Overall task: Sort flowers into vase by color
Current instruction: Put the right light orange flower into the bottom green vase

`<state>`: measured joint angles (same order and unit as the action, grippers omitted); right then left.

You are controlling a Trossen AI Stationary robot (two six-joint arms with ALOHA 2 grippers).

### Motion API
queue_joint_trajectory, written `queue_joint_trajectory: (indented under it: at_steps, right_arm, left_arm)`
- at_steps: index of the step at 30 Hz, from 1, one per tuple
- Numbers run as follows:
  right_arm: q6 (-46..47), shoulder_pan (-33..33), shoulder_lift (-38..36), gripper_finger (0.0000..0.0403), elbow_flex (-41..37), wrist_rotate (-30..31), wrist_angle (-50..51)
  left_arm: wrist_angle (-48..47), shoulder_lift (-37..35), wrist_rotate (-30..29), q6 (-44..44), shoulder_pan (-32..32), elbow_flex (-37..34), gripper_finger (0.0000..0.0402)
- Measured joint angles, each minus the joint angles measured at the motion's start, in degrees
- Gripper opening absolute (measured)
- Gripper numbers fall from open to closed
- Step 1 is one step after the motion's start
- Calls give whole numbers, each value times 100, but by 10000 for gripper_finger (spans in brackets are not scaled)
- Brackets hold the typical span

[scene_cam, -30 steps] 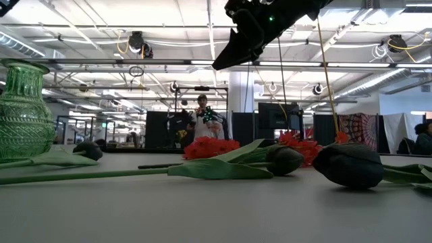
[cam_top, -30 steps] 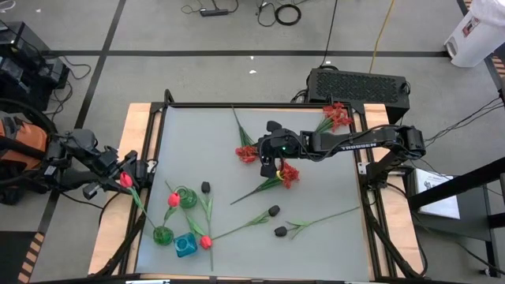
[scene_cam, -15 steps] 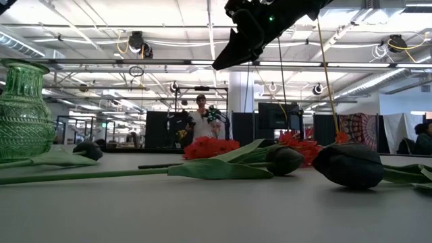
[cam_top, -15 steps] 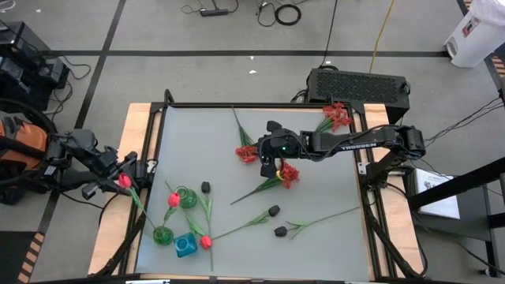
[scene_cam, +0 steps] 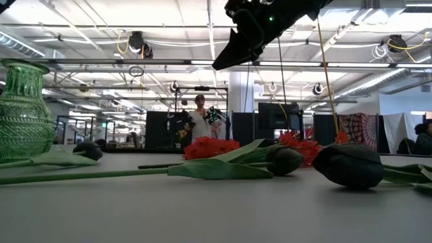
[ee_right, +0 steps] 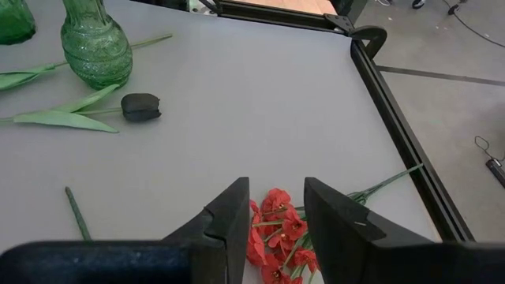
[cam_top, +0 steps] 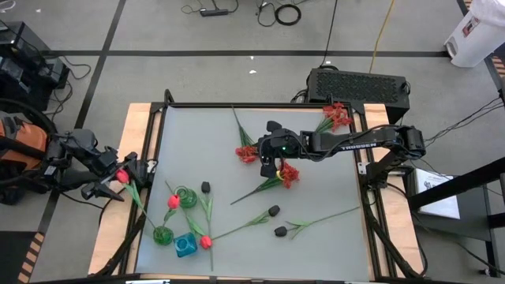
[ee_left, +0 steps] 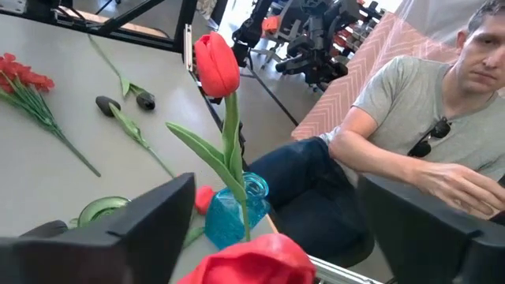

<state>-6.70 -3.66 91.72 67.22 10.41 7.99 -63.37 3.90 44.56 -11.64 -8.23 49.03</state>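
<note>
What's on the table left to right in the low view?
Green vase → small black bud → red frilly blooms → dark bud → big black tulip bud. The right gripper hangs above the middle, over the red blooms.

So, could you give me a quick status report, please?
Left gripper open, red tulip between its fingers. Right gripper open above red cluster. Nothing blocking either.
</note>
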Motion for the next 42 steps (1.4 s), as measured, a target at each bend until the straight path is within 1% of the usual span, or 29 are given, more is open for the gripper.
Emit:
queue_joint_trajectory:
  at_steps: [1,3,6,9,14,30,34,36,42]
  right_arm:
    - [0,-1,0,114,0,0,0]
    - [0,-1,0,114,0,0,0]
    - [0,-1,0,114,0,0,0]
    - [0,-1,0,114,0,1,0]
    - [0,-1,0,114,0,0,0]
    - [0,-1,0,114,0,0,0]
    - [0,-1,0,114,0,0,0]
    - [0,-1,0,114,0,0,0]
    - [0,-1,0,114,2,0,0]
  left_arm:
    - [0,0,0,0,2,-1,385]
    - [0,0,0,1,2,-1,394]
    - [0,0,5,-8,0,-1,386]
    - [0,0,-7,4,2,-1,387]
    - [-2,0,-312,32,0,-1,387]
    - [-7,0,-299,-11,0,-1,387]
    - [-7,0,-293,-298,0,-1,387]
    - [-9,0,-282,-308,0,-1,387]
    - [-25,0,-278,-306,0,248,387]
